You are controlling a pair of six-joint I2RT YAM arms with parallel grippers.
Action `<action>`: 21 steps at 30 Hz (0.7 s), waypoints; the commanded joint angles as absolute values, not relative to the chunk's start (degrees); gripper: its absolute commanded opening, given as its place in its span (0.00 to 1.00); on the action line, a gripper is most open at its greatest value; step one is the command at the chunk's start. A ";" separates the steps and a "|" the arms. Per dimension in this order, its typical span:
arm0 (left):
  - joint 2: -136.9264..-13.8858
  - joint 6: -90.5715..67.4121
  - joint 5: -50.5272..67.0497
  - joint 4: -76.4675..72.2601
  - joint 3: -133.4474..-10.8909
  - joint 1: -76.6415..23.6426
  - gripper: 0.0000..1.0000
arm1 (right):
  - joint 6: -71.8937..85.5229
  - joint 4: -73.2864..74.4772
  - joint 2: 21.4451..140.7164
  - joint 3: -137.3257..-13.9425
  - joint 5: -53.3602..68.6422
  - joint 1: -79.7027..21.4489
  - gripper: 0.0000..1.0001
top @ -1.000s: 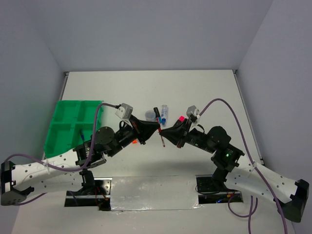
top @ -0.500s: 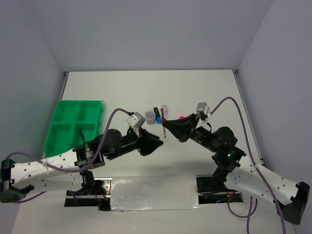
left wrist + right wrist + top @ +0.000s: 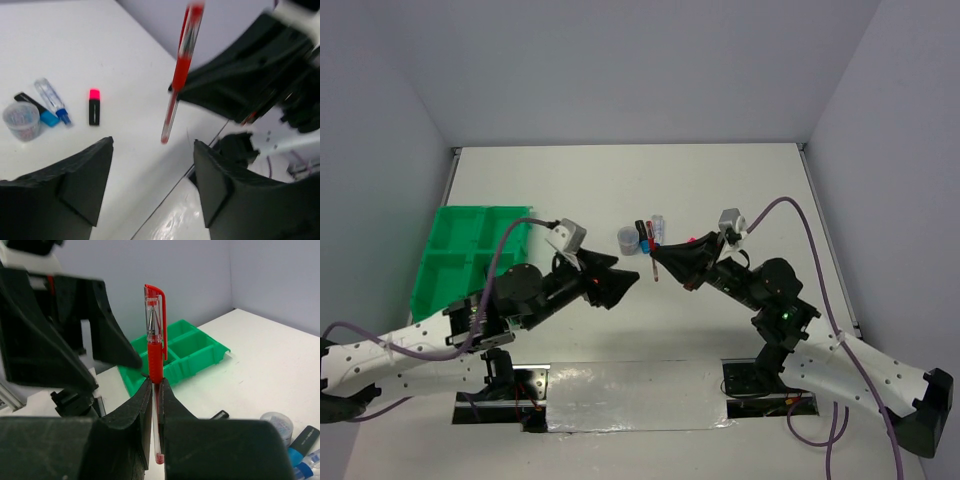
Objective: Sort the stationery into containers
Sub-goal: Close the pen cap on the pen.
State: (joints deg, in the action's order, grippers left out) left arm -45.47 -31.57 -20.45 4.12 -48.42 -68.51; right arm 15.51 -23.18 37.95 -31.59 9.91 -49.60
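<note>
My right gripper (image 3: 156, 385) is shut on a thin red pen (image 3: 155, 352), holding it upright above the table. The top view shows that pen (image 3: 657, 262) at the tip of the right gripper (image 3: 658, 256). My left gripper (image 3: 152, 145) stands open, a short way back from the red pen (image 3: 179, 75) and apart from it, its tips at the left gripper's point (image 3: 626, 275) in the top view. The green tray (image 3: 470, 255) with four compartments lies at the left. More stationery lies behind the grippers: a pink-black highlighter (image 3: 94, 106), a blue-capped marker (image 3: 52, 100) and a black marker with a blue cap (image 3: 36, 108).
A small clear cup (image 3: 21, 120) stands beside the markers. The green tray (image 3: 192, 347) shows behind the left arm in the right wrist view. A taped metal strip (image 3: 630, 395) runs along the near table edge between the arm bases.
The left gripper has let go of the red pen, opened wide and drawn back to the left. The right gripper keeps the pen and has lifted it slightly up and away.
</note>
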 commanded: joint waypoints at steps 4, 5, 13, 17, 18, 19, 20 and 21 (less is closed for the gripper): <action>-43.06 -26.82 -28.04 -7.98 -52.21 -68.73 0.90 | 17.31 -26.63 39.72 -32.08 10.81 -50.71 0.00; -43.94 -25.94 -28.04 -8.78 -52.82 -68.64 0.90 | 17.40 -26.63 39.99 -32.08 10.64 -51.06 0.00; -50.79 -24.17 -28.21 -8.97 -59.32 -68.55 0.99 | 17.40 -24.70 42.19 -33.40 8.70 -53.00 0.00; -54.75 -26.27 -28.48 -5.72 -63.18 -67.33 0.99 | 17.32 -23.73 42.19 -33.84 8.09 -53.44 0.00; -55.10 -26.89 -29.43 -4.49 -63.45 -67.24 0.99 | 17.31 -23.56 42.10 -33.84 7.48 -53.44 0.00; -55.54 -27.50 -30.05 -3.96 -63.54 -67.15 0.99 | 17.23 -23.12 41.93 -33.84 7.12 -53.44 0.00; -55.72 -28.38 -30.41 -3.52 -63.46 -66.80 0.98 | 16.97 -22.85 41.75 -33.92 7.03 -53.44 0.00; -55.81 -28.91 -30.58 -3.08 -63.37 -66.54 0.97 | 16.88 -22.50 41.75 -34.19 6.94 -53.44 0.00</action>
State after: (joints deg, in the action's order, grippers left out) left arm -55.79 -27.07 -28.34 -3.57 -61.30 -67.29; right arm 17.10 -22.22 42.30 -31.59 8.34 -52.97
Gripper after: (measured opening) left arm 0.980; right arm 0.096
